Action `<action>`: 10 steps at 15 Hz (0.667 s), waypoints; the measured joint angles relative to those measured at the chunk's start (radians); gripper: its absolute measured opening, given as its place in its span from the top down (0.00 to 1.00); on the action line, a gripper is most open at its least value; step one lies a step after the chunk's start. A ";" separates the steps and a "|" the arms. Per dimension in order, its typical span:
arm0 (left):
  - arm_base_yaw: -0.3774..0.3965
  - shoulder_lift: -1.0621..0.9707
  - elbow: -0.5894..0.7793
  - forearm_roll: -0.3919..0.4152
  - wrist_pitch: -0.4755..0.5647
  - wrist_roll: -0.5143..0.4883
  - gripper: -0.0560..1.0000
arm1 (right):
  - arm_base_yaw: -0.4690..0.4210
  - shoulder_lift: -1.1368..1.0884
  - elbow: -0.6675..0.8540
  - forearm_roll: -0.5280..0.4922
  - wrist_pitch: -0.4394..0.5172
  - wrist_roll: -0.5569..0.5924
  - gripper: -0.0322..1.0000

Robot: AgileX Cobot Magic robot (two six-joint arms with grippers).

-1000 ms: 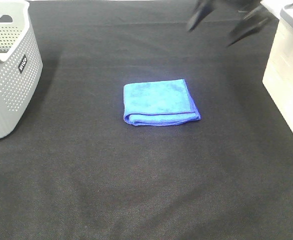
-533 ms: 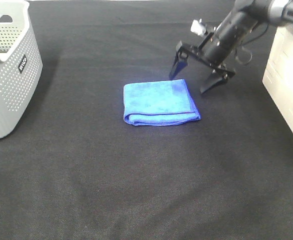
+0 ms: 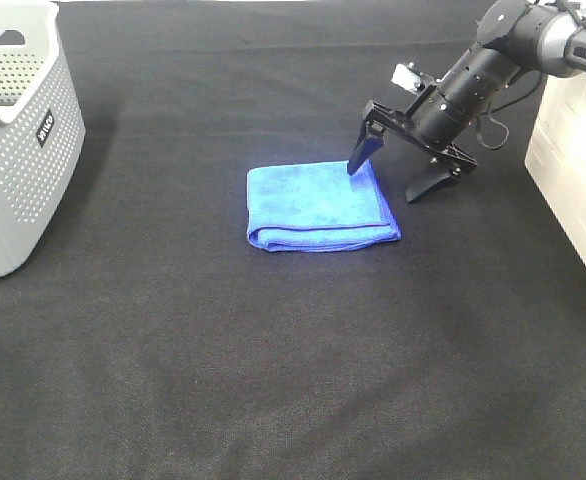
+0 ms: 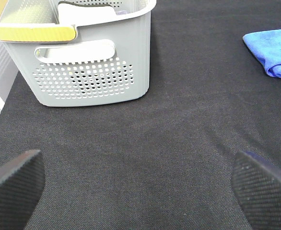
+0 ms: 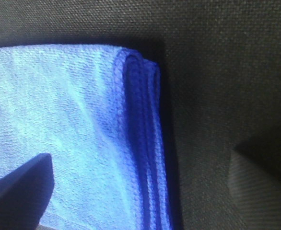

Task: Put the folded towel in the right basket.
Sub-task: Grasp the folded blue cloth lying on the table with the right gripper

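Our right hand [image 3: 384, 183] straddles, open, the layered edge of the plush folded towel [image 3: 313, 205]. Our left hand [image 4: 139, 179] gapes too.

The right gripper [image 3: 383, 183], a black 2-finger claw, hangs low at the end of the right arm [image 3: 533, 30], a dark grey tubular limb that extends in from the far right corner of the exterior view. Its black cylindrical wrist [image 3: 468, 85] slants downward toward the middle. The jaws are spread wide, with both wedge-shaped fingers [image 3: 361, 152] pointing down. The left gripper [image 4: 139, 184], also black, is spread wide too, and its 2 textured pads [image 4: 13, 184] sit far apart.
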 joint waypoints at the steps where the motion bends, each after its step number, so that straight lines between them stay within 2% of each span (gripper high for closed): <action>1: 0.000 0.000 0.000 0.000 0.000 0.000 0.01 | 0.000 0.002 -0.002 0.007 0.000 0.000 0.04; 4: 0.000 0.000 0.000 0.000 0.000 0.000 0.01 | 0.008 0.011 -0.005 0.014 0.003 0.001 0.05; 7: 0.000 0.000 0.000 0.000 0.000 0.000 0.01 | 0.092 0.029 -0.015 0.026 -0.011 0.001 0.07; 9: 0.000 0.000 0.000 0.000 0.000 0.001 0.01 | 0.164 0.034 -0.017 0.038 -0.039 0.000 0.16; 10: 0.000 0.000 0.000 0.000 0.000 0.001 0.01 | 0.175 0.043 -0.017 0.044 -0.052 0.002 0.28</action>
